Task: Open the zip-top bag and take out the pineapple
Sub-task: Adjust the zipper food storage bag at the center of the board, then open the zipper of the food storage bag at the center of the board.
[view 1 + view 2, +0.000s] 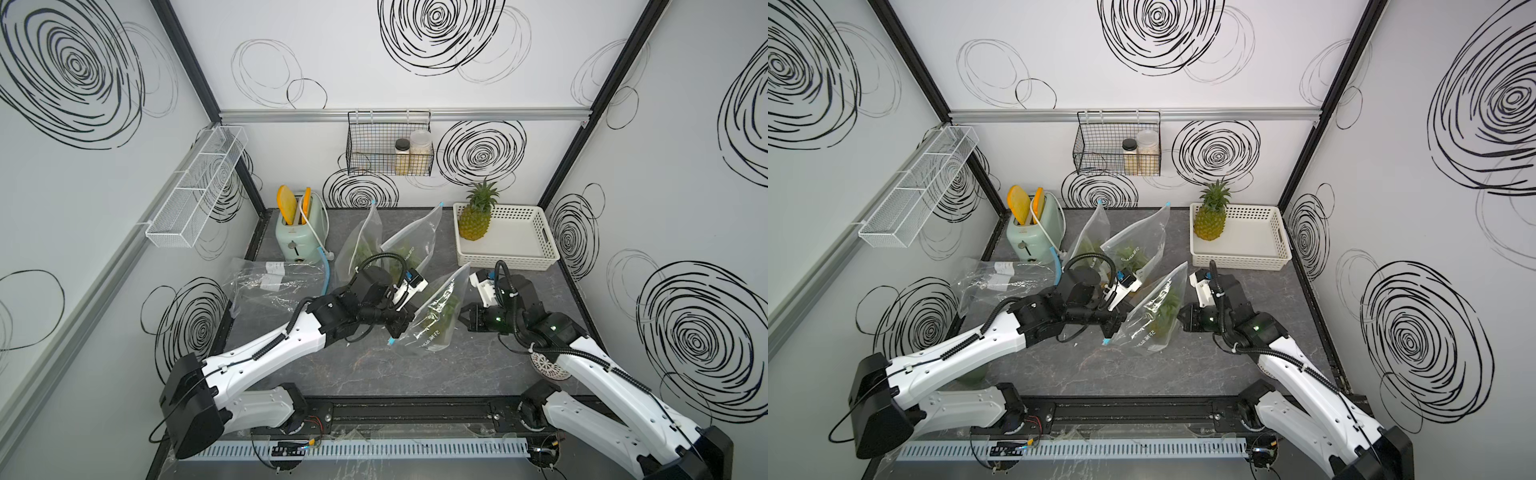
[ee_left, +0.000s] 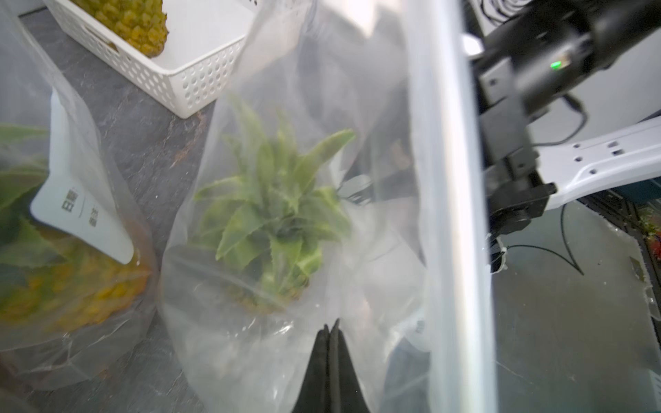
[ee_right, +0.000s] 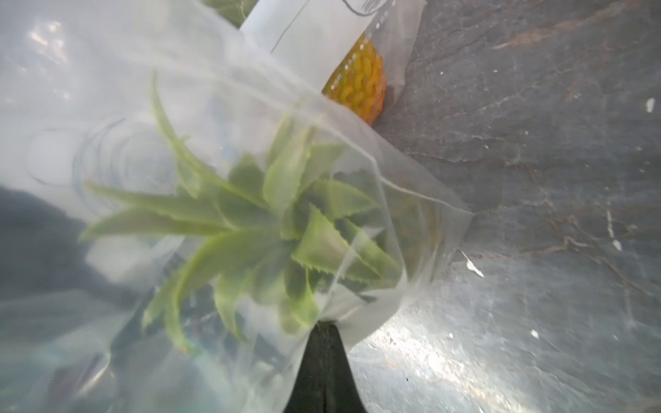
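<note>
Zip-top bag (image 1: pixel 436 307) pinched from both sides, pineapple (image 2: pixel 275 214) inside.
The bag stands tilted in the middle of the dark worktop (image 1: pixel 374 374). The left tool (image 2: pixel 331 327) has its jaws pressed tight together on the clear film on one side, and the right tool (image 3: pixel 323 326) is clamped the same way on the opposite side. The pineapple sits in the bag between them, its green crown showing through the plastic. A second pineapple (image 1: pixel 476 220) stands upright in the white basket (image 1: pixel 523 249) at the back.
</note>
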Controlling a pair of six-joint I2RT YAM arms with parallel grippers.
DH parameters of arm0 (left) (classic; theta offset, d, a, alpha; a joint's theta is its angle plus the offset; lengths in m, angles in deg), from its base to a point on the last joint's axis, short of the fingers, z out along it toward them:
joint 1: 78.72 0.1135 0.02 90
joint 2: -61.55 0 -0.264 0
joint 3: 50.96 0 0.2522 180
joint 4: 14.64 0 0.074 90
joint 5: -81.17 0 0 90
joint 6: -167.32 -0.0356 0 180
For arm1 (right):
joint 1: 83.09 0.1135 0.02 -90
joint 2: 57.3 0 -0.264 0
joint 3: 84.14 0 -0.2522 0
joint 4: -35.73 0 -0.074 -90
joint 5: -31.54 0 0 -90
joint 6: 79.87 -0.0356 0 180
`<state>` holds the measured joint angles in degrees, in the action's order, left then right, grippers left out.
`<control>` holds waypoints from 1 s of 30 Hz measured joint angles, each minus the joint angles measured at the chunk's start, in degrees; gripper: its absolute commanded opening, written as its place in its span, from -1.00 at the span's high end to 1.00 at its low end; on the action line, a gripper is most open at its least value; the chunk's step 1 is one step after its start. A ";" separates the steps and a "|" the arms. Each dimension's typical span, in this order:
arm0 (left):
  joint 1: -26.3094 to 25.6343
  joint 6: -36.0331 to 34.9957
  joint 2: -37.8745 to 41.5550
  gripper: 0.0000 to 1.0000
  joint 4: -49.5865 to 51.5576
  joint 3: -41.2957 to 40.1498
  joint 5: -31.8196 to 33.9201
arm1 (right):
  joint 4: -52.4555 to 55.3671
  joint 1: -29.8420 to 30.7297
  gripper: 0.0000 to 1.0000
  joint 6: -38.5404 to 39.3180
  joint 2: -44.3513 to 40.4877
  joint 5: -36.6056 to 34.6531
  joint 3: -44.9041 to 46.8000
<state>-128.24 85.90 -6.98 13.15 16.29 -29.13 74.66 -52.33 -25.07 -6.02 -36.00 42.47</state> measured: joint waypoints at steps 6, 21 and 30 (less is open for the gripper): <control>-5.49 4.66 0.68 1.00 -4.81 -0.72 4.11 | -7.02 -2.25 0.80 0.87 7.91 3.41 -1.86; 4.04 6.36 7.21 -0.20 -2.47 -1.62 6.56 | 1.16 -15.50 -0.48 12.26 4.37 8.61 -10.38; 7.21 8.61 3.45 -0.33 -7.85 -3.91 -0.59 | 2.71 -16.72 -0.55 14.23 4.72 21.70 -11.67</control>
<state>-121.02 94.51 -3.53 5.30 12.38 -29.72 77.37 -69.05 -10.85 -1.30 -14.29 30.79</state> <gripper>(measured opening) 0.654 0.776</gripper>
